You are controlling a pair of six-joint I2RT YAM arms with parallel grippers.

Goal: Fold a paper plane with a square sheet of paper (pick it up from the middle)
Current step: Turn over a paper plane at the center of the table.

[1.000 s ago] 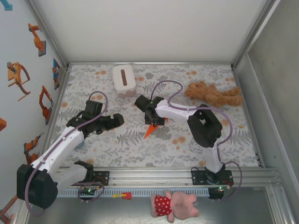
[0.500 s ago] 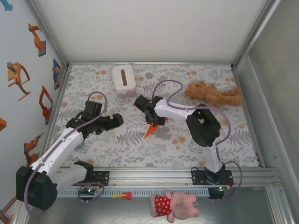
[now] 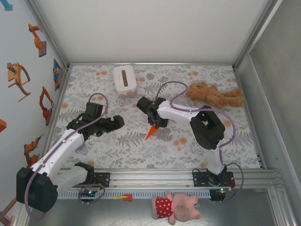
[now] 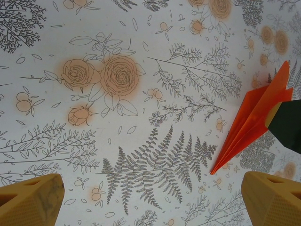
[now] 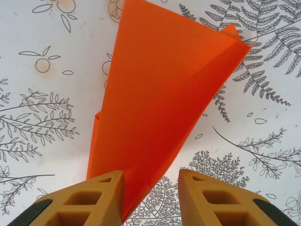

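Note:
The orange paper, folded into a narrow pointed paper plane, lies on the floral table mat near the centre. My right gripper stands over its wide tail. In the right wrist view the plane runs away from the right gripper. Its near end sits between the jaws against the left finger, and the right finger stands apart from it. My left gripper is wide open to the plane's left, holding nothing. In the left wrist view the plane lies at the right, past the left gripper.
A white tissue box stands at the back, left of centre. A tan plush toy lies at the back right. A pink plush in a red dress lies in front of the rail, off the mat.
The right gripper's jaws have narrowed around the plane's tail, and the arm has shifted slightly right. The left arm has stayed put.

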